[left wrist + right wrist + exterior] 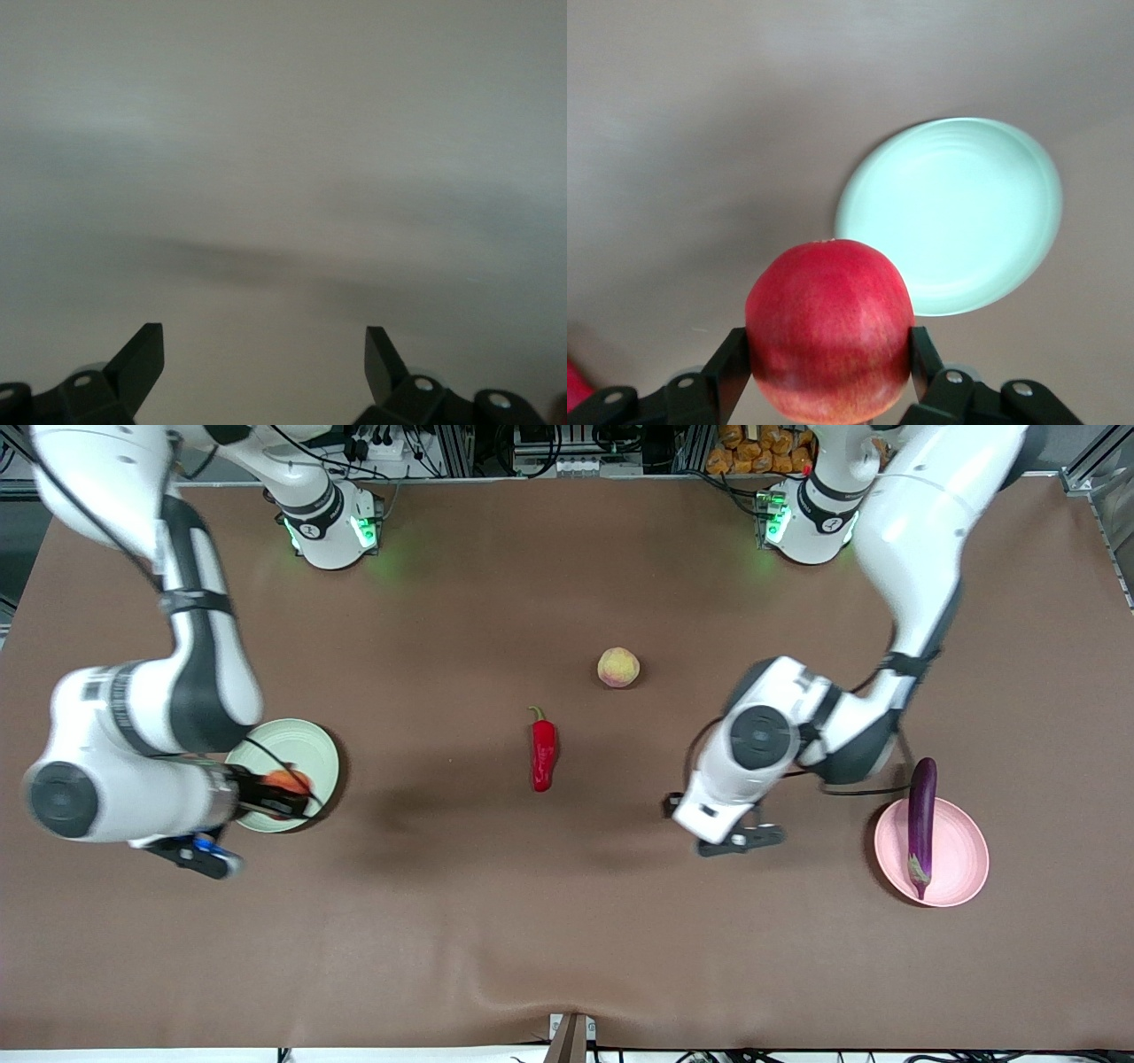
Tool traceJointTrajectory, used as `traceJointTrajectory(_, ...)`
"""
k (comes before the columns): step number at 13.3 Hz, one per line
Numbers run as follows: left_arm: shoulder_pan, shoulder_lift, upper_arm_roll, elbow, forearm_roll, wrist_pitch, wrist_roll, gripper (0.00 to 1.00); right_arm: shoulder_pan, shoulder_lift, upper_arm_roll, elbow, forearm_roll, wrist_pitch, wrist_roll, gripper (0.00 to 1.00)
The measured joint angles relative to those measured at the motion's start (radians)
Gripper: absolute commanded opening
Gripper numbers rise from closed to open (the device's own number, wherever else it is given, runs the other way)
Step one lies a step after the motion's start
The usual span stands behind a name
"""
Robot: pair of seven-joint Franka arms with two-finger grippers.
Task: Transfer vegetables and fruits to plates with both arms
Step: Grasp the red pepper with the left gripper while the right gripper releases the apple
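Observation:
My right gripper is shut on the red apple-like fruit and holds it over the pale green plate. In the right wrist view the fruit sits between the fingertips, with the green plate below. My left gripper is open and empty over bare table between the red chili and the pink plate; its view shows only spread fingertips. The purple eggplant lies across the pink plate. The peach sits farther from the front camera than the chili.
The brown table cover is bare between the chili and the front edge. Both arm bases stand along the edge farthest from the front camera.

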State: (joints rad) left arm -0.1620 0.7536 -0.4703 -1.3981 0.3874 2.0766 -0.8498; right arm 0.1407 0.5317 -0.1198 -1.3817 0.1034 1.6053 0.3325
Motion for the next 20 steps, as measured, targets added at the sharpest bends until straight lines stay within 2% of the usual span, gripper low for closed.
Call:
traceJointTrajectory(2, -0.108, 0.05, 0.045, 0.051, 0.0, 0.053, -0.06, 1.0, -0.099, -0.082, -0.001, -0.141, -0.027, 0.054, -0.172, 0.0)
traceJointTrajectory(5, -0.257, 0.078, 0.078, 0.068, 0.0, 0.058, -0.175, 1.0, -0.163, -0.196, 0.001, -0.437, -0.032, 0.291, -0.286, 0.0)
traceJointTrajectory(7, -0.315, 0.082, 0.082, 0.053, 0.0, 0.055, -0.268, 1.0, -0.188, -0.228, 0.002, -0.589, -0.035, 0.422, -0.334, 0.0)
traceJointTrajectory(9, -0.367, 0.089, 0.083, 0.045, 0.0, 0.055, -0.354, 1.0, -0.207, -0.236, 0.003, -0.698, -0.036, 0.557, -0.365, 0.0)
traceJointTrajectory(11, -0.407, 0.09, 0.083, 0.02, 0.0, 0.064, -0.392, 1.0, -0.209, -0.236, 0.006, -0.766, -0.036, 0.662, -0.367, 0.0)
traceJointTrajectory(14, -0.427, 0.094, 0.085, -0.044, 0.0, 0.184, -0.416, 0.98, -0.209, -0.236, 0.017, -0.786, -0.036, 0.706, -0.366, 0.0)
traceJointTrajectory(15, -0.427, 0.097, 0.086, -0.055, 0.0, 0.212, -0.416, 0.95, -0.209, -0.233, 0.018, -0.788, -0.036, 0.713, -0.366, 0.0)
traceJointTrajectory(16, -0.426, 0.103, 0.089, -0.057, 0.0, 0.226, -0.416, 0.87, -0.209, -0.227, 0.019, -0.79, -0.035, 0.722, -0.365, 0.04)
traceJointTrajectory(18, -0.426, 0.118, 0.094, -0.059, 0.0, 0.245, -0.416, 0.64, -0.209, -0.205, 0.019, -0.795, -0.035, 0.742, -0.364, 0.43)
traceJointTrajectory(19, -0.426, 0.128, 0.094, -0.059, 0.0, 0.251, -0.416, 0.46, -0.209, -0.192, 0.021, -0.797, -0.03, 0.751, -0.363, 0.92)
traceJointTrajectory(20, -0.426, 0.139, 0.094, -0.059, 0.0, 0.257, -0.416, 0.16, -0.209, -0.185, 0.022, -0.797, -0.024, 0.755, -0.359, 1.0)
